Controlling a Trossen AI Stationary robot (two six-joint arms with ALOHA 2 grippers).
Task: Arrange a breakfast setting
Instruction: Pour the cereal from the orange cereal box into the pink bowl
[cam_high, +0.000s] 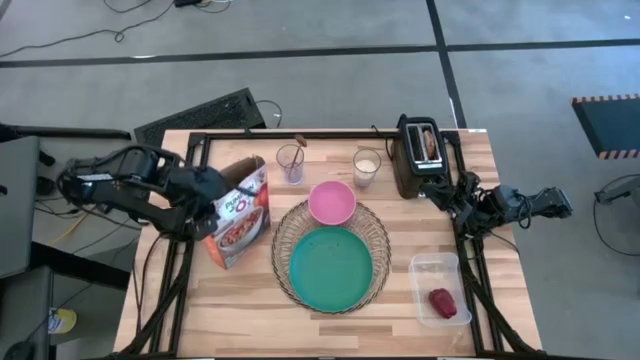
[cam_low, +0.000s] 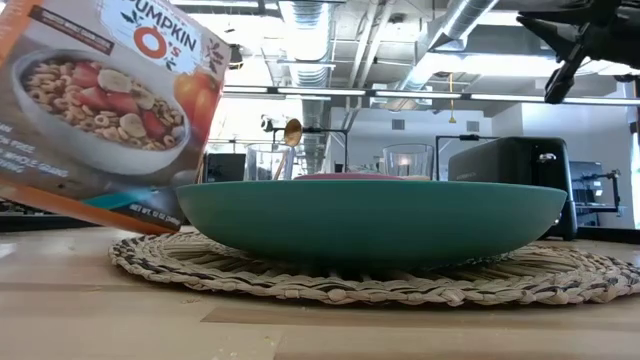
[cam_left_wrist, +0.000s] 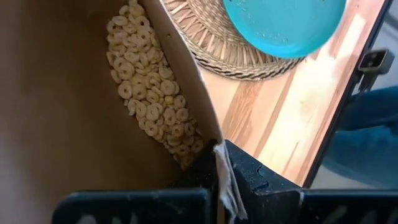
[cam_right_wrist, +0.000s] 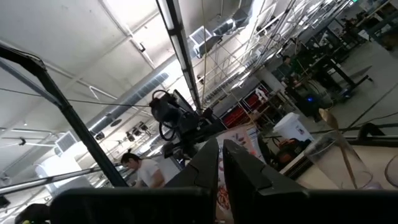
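Teal plate (cam_high: 330, 266) on woven charger (cam_high: 378, 235)

The tilted cereal box (cam_high: 238, 213) is to the left of the teal plate (cam_high: 330, 267). The bench (cam_high: 330, 330) in front of the plate is bare wood.

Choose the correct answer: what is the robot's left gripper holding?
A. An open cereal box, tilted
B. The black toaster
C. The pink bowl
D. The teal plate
A: the left gripper is shut on the flap of the tilted cereal box, loose cereal showing inside.
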